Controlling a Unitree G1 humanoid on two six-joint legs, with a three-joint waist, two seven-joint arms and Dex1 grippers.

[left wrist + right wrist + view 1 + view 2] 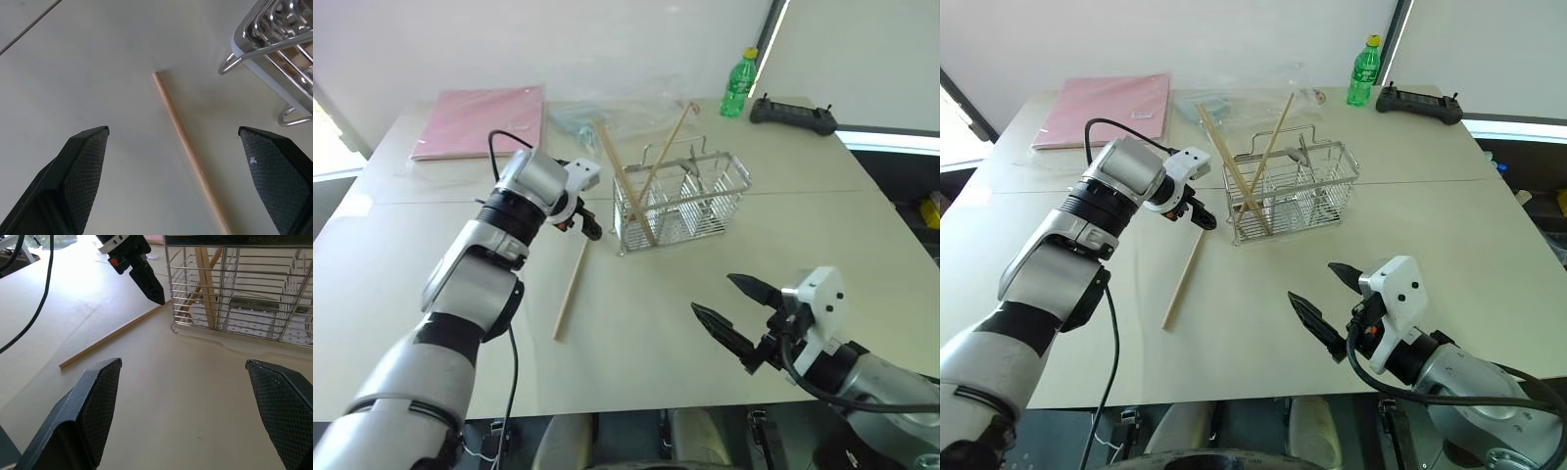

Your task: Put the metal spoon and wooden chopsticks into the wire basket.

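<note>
Wooden chopstick (572, 290) flat beside wire basket (680, 201), open tabletop (646, 333) around.

bright even daylight, window glare blowing out the far left edge, soft faint shadows on the pale table (724, 323), shiny glints on the wire basket (274, 34) up close, wrist shots pretty sharp, head views a bit washed out, slight bending near edges

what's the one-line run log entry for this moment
left gripper: open, over loose tan wooden chopstick on table | right gripper: open, empty | silver wire basket: three chopsticks inside
</note>
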